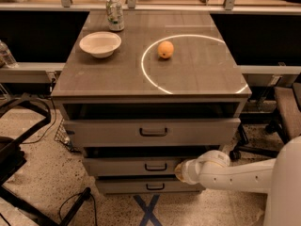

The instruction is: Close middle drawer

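Observation:
The middle drawer [127, 166] is a low grey front with a small dark bar handle [155, 166], second of the cabinet's three. It stands out only a little beyond the lowest drawer [122, 186], with a thin dark gap above it. My gripper [180, 170] is at the end of the white arm coming in from the right. It is pressed against the right part of the middle drawer's front, just right of the handle.
The top drawer [150, 132] juts out, partly open, above the gripper. On the cabinet top [94, 74] stand a white bowl [100, 44], an orange [165, 49] and a can [114, 14]. A dark chair frame [19, 140] is at the left, cables and a blue X are on the floor.

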Controlling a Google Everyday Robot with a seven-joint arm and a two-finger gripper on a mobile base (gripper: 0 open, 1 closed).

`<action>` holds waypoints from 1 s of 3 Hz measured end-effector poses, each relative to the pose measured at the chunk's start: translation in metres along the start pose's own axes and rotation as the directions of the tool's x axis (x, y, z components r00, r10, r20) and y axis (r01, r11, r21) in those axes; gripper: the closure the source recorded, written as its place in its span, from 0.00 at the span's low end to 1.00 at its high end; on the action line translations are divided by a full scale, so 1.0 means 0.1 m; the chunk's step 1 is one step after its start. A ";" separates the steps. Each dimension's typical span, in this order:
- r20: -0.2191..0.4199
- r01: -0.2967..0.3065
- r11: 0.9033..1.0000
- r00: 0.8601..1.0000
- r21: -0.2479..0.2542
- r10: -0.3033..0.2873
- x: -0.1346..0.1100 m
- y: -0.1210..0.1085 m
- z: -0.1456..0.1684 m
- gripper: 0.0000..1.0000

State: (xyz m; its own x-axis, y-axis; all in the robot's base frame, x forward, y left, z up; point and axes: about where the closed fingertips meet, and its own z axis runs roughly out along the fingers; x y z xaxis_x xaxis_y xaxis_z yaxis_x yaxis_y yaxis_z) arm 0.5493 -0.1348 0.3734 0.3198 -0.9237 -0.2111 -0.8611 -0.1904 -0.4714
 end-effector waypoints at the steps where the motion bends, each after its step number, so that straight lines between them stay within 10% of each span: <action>1: 0.020 0.029 1.000 0.999 0.008 -0.030 -0.07 -0.14 0.09 1.00; 3: -0.009 -0.025 1.000 1.000 0.006 0.025 0.06 -0.04 -0.21 1.00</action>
State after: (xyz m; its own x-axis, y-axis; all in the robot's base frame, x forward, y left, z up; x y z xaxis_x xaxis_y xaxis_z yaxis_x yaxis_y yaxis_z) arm 0.5460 -0.1466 0.3920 0.2942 -0.9312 -0.2151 -0.8666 -0.1650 -0.4709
